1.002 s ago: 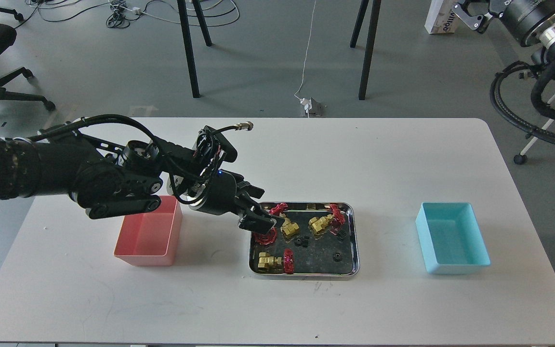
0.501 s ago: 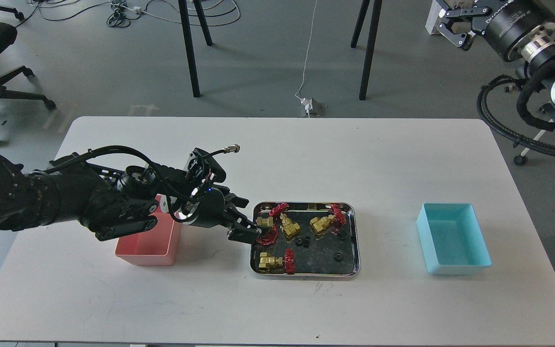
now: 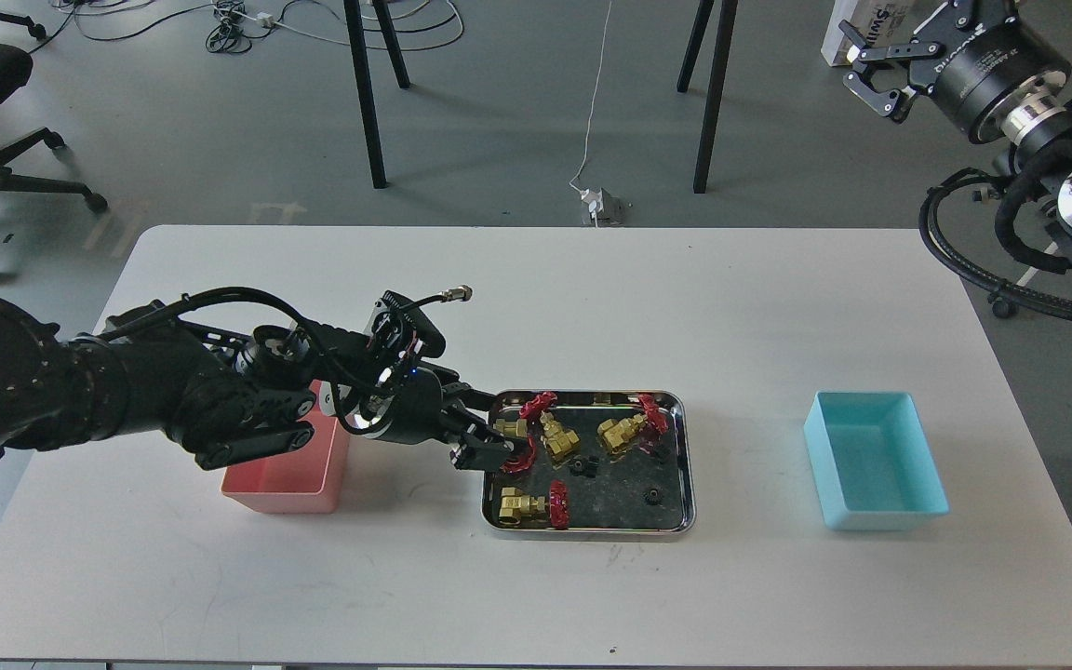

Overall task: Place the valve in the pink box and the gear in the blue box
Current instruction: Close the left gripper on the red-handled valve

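The left arm reaches in over the desk (image 3: 536, 307), and its fingers (image 3: 489, 445) sit at the left edge of the steel tray (image 3: 592, 530). They are still open around a valve (image 3: 510, 430), the brass body showing just past the tips and its red handwheel curling under them. Just beyond the fingers, further into the tray, lies a second valve (image 3: 556, 435), and past that a third one (image 3: 624, 431) near the tray's far corner. Below the fingers, toward the tray's near rim, a fourth valve (image 3: 525, 505) lies on its side. A gear (image 3: 579, 466) sits a little beyond and below the fingertips, and another gear (image 3: 650, 495) lies further off in the same direction.

The pink box (image 3: 285, 484) stands behind the fingers, partly hidden under the forearm. The blue box (image 3: 876, 461) stands well beyond the tray, far from the fingers.

The right arm is raised off the desk at the upper right, its fingers (image 3: 871, 70) spread apart with nothing between them.
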Controlling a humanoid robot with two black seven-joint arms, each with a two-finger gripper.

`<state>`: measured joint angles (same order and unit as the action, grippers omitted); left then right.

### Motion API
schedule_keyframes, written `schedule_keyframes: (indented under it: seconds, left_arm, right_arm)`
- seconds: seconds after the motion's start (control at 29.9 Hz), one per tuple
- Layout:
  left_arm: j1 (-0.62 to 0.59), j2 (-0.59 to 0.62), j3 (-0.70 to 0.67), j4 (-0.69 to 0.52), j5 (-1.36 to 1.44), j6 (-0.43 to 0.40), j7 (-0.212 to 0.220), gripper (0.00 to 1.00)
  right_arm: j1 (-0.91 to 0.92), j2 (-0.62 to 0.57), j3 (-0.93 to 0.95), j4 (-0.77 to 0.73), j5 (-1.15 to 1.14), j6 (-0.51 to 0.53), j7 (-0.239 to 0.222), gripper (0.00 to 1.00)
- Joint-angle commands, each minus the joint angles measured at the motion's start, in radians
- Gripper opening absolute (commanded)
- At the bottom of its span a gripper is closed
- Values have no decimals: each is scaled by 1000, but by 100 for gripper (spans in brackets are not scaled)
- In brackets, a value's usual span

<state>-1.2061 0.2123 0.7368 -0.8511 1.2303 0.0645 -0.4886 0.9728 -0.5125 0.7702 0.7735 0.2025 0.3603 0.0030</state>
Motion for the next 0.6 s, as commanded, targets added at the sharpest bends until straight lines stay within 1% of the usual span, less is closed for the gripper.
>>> schedule_keyframes:
  seconds: [0.0, 0.13, 0.37, 0.57]
  left_arm:
    - [17, -2, -27, 1, 0, 0, 0, 76]
    - [22, -11, -27, 6, 1, 0, 0, 75]
    - [30, -28, -27, 15, 5, 23, 0, 68]
    - [59, -36, -27, 60, 5, 23, 0, 63]
  right_arm:
    - [-2, 0, 0, 0, 0, 0, 0, 100]
    - [-8, 0, 0, 0, 0, -1, 0, 100]
    - [-16, 0, 0, 0, 0, -1, 0, 100]
    - [-17, 0, 0, 0, 0, -1, 0, 100]
